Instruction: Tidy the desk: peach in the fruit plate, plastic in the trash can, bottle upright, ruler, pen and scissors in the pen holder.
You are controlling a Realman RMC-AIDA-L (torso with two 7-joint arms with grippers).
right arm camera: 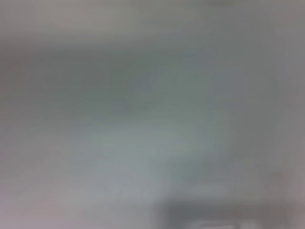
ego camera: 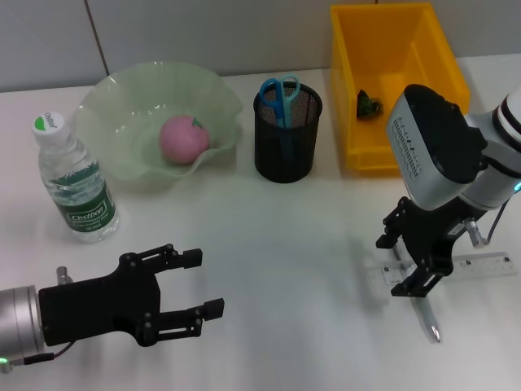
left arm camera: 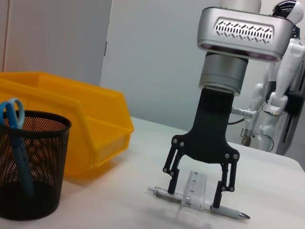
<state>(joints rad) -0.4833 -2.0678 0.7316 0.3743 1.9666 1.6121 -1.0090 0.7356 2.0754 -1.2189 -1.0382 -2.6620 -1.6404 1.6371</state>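
Nearest us, our left gripper (ego camera: pixel 191 285) waits open and empty, low at the near left. Peach (ego camera: pixel 183 138) sits in the plate (ego camera: pixel 106 98), bottle (ego camera: pixel 75 181) stands, scissors (ego camera: pixel 280 96) are in the holder (ego camera: pixel 287 138). Pen (left arm camera: pixel 200 204) and ruler (left arm camera: pixel 196 187) still lie near right. Our right gripper (left arm camera: pixel 196 190) points straight down, jaws open around the ruler.

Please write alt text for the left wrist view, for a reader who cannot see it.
The right gripper hangs open, fingertips down, straddling a clear ruler that lies crossed with a pen on the white table. Beside them stand a black mesh pen holder with blue scissors inside and a yellow bin.
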